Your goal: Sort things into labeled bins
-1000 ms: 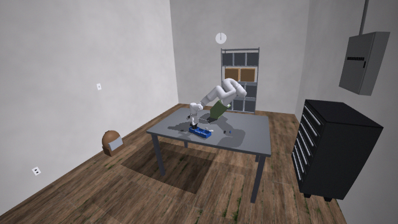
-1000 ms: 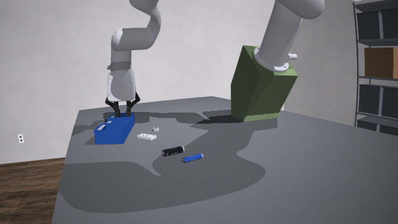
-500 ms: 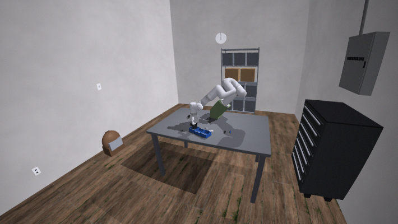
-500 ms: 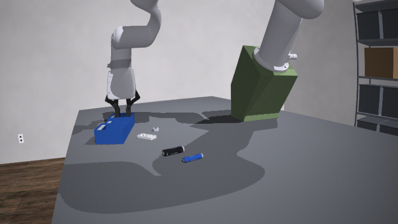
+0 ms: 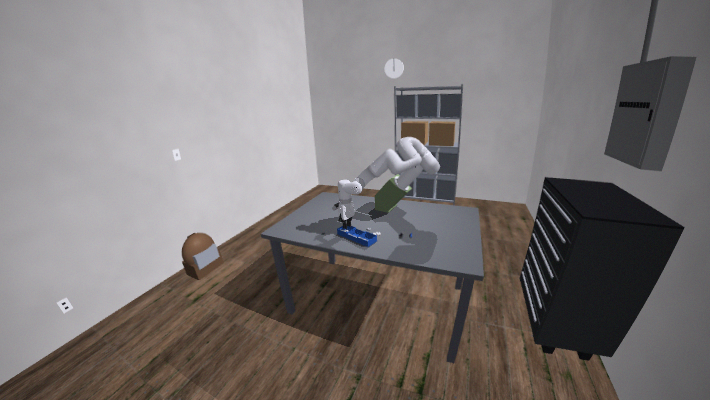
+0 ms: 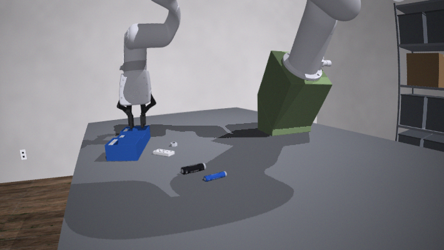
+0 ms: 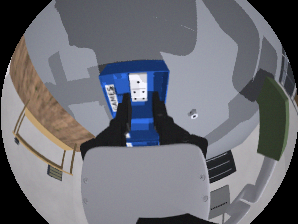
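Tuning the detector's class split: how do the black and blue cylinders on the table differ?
The black cylinder is thicker and slightly longer than the blue cylinder. The black one has a pale end cap; the blue one's end looks lighter blue. The black one lies nearer the blue bin; the blue one lies farther from it. Both lie flat on the table, roughly parallel, apart, untouched by the gripper.

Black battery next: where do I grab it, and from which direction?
Grip the black battery across its mid-body, coming straight down from above. It lies flat on the table, so its round sides are free; set the fingers across its long axis. The blue battery lies close beside it, apart, so stay centred.
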